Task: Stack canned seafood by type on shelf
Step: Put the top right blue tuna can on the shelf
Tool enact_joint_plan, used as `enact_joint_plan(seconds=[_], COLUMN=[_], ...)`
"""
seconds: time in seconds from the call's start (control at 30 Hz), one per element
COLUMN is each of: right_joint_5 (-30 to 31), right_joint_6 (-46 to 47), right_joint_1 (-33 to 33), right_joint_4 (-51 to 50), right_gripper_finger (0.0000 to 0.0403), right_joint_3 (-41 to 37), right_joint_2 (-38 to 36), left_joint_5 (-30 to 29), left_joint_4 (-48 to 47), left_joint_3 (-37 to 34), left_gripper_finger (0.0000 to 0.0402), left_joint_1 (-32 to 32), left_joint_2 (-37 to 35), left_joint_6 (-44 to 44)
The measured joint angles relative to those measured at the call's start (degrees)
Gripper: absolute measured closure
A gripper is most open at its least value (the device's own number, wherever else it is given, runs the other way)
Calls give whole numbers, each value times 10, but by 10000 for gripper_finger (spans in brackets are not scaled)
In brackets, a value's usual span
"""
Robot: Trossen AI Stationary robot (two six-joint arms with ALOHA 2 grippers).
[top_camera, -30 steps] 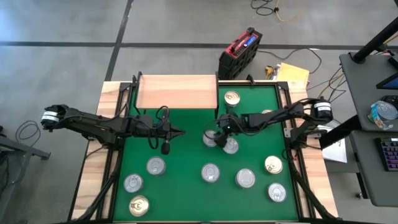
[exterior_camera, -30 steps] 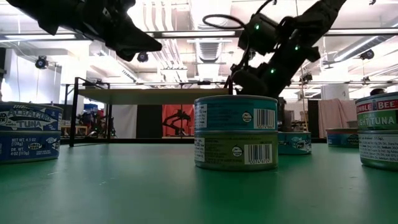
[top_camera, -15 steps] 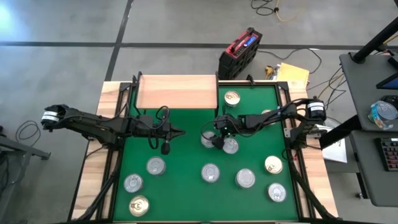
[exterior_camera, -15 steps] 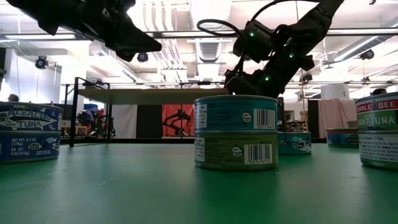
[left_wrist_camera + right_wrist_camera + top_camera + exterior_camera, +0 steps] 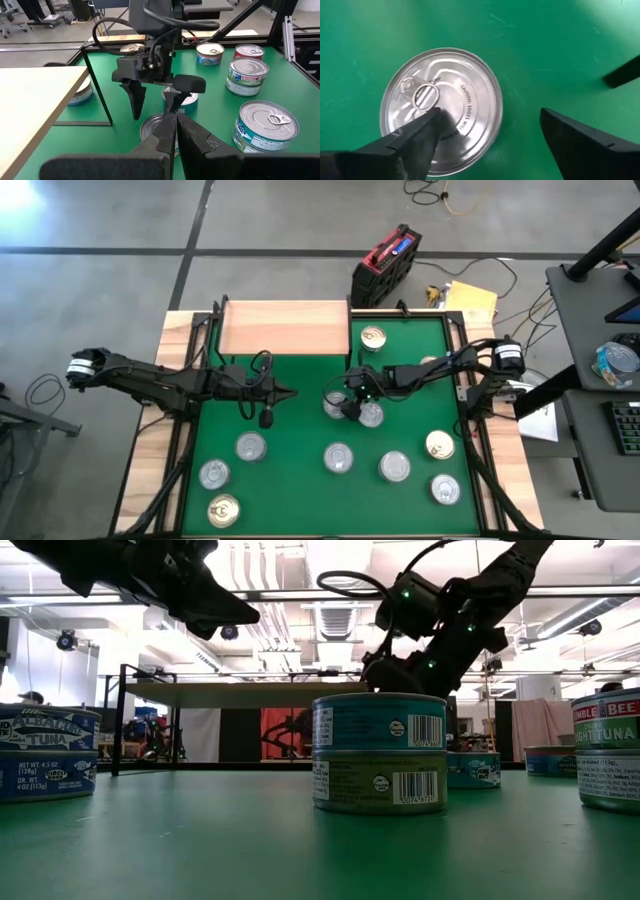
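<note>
**Green mat, open right claw above a tin**

Wooden shelf (image 5: 284, 327) stands beyond both claws. Right claw (image 5: 347, 402), fingers spread, hovers over a silver-topped tin (image 5: 441, 110). Left claw (image 5: 290, 392), pressed together, waits beside it, empty.

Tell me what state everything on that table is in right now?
Right pincer: open, above a silver-topped tin, not gripping it.
Left pincer: shut, empty, hovering mid-mat.
Shelf: bare, no tins on it.
Two-tin stack: upright on the green mat.
Gold-topped tin: single, upright, lid sealed.
</note>
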Motion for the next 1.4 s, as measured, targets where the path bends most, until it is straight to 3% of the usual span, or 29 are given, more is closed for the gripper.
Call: enact_joint_plan(seconds=[0.17,0.4,0.47,1.07,1.4], right_joint_5=[-23,-18,-17,-18,57], right_joint_6=[2,7,5,-6,-38], right_joint_1=[0,-1,-1,23,59], right_joint_4=[0,1,1,3,12], right_gripper_finger=[179,352,381,395,395], right_joint_3=[1,1,1,-2,11], right_joint_2=[3,3,3,-23,-45], left_joint_5=[0,0,0,0,0], left_joint_4=[1,2,2,2,2], left_joint_3=[0,0,0,0,0], left_gripper_finger=[401,401,401,401,401], left_joint_1=[0,0,0,0,0], left_joint_2=[0,0,0,0,0], left_joint_6=[0,0,0,0,0])
